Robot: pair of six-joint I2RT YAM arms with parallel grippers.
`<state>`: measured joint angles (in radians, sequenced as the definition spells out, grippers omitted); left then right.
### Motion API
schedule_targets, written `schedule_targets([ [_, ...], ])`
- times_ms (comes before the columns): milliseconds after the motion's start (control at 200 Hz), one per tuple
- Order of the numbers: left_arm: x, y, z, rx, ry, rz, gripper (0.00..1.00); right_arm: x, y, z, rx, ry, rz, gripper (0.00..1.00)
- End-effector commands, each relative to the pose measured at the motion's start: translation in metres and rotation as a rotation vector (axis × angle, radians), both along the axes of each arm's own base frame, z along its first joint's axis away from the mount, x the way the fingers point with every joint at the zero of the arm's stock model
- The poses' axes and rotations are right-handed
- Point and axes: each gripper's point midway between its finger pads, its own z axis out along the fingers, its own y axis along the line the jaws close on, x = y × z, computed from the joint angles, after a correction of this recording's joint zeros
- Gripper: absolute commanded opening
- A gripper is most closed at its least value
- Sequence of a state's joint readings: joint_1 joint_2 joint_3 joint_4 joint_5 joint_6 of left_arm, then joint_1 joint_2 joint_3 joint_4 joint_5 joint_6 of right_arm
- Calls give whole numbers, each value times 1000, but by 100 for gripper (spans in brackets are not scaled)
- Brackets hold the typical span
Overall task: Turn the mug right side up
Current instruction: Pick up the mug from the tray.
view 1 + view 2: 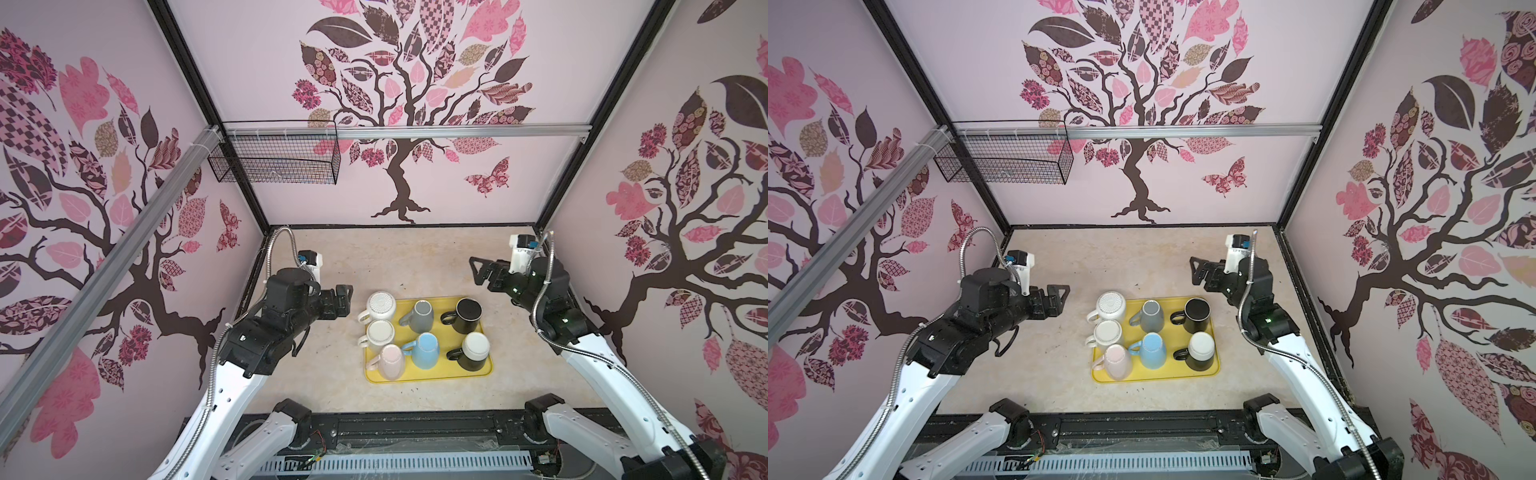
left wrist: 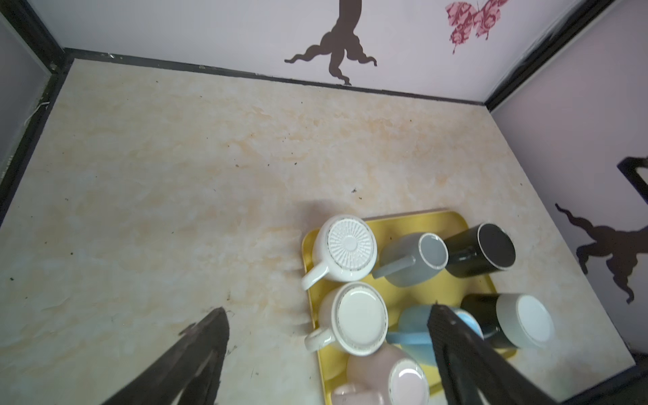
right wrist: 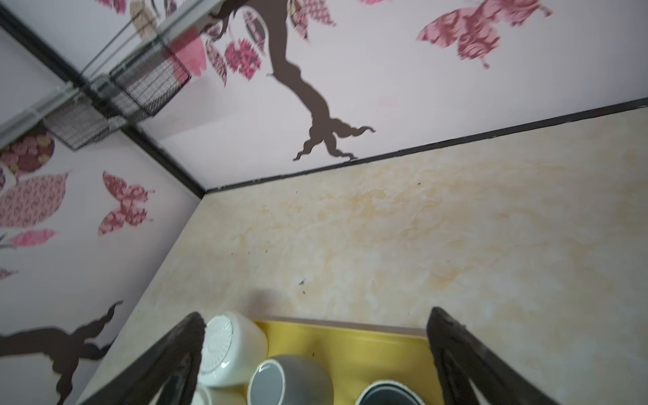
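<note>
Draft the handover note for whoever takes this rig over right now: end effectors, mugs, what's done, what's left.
The left end effector is open and empty, beside the tray near the ribbed white mug.
The right end effector is open and empty, off the tray's far corner by the black mug.
Things: seven mugs on the yellow tray, all apparently base-up.
Done: no mug turned yet.
Left: grasp a mug, flip it and set it down upright. I cannot tell which mug is meant.
</note>
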<state>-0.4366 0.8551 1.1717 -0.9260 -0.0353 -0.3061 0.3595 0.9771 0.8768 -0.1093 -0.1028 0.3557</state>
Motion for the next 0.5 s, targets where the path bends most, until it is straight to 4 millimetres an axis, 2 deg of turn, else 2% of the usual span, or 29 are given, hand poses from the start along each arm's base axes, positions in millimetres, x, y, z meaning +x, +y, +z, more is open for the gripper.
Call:
schedule_targets([
  [0, -39, 3, -20, 99, 132, -133, 86, -11, 18, -21, -115, 60, 64, 99],
  [125, -59, -3, -29, 140, 131, -229, 77, -16, 23, -26, -101, 54, 92, 97],
  [175, -63, -7, -31, 156, 116, -269, 66, -17, 23, -27, -99, 44, 90, 95],
  [230, -68, -6, -26, 186, 85, -311, 61, -17, 21, -28, -100, 35, 81, 95],
  [325, -71, -4, -14, 213, -4, -346, 65, -16, 20, -29, -99, 22, 72, 93],
  [395, -72, -6, -13, 240, -40, -395, 67, -15, 21, -29, -93, 9, 76, 92],
  [495, -81, -29, -14, 219, -80, -568, 68, -16, 21, -30, -91, -15, 77, 90],
])
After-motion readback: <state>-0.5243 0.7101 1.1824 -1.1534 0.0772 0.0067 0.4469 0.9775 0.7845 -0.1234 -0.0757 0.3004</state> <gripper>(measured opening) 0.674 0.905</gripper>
